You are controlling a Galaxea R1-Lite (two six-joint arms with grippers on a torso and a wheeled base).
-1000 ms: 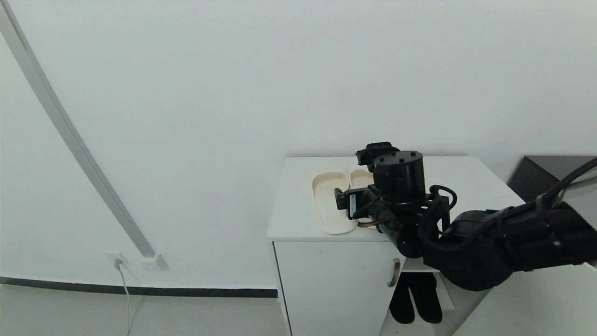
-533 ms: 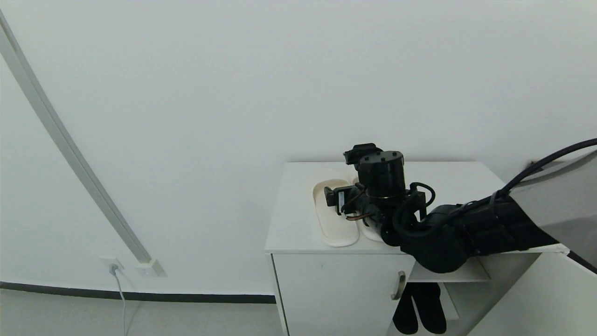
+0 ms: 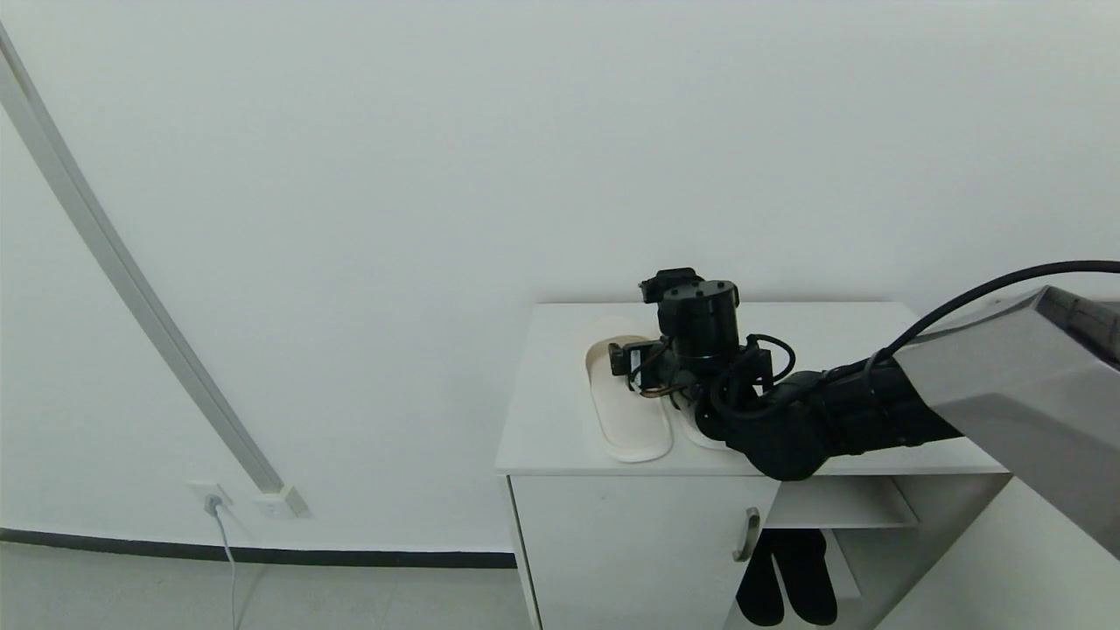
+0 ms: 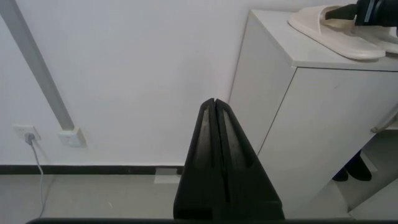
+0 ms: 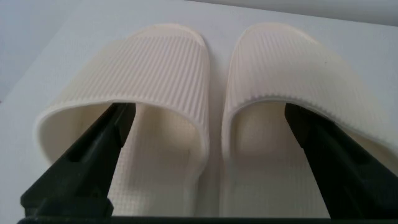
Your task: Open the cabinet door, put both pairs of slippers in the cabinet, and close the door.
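Head view: the right arm hides part of the cream slippers atop the cabinet. The black slippers inside it end just above the bottom edge.
Left wrist view: the left gripper is clenched and empty.
Right wrist view: the right gripper is spread, with a finger under each cream strap.

You lose most of the right-hand cream slipper behind the right arm at mid-frame; the black slippers inside the cabinet end just above the bottom edge.
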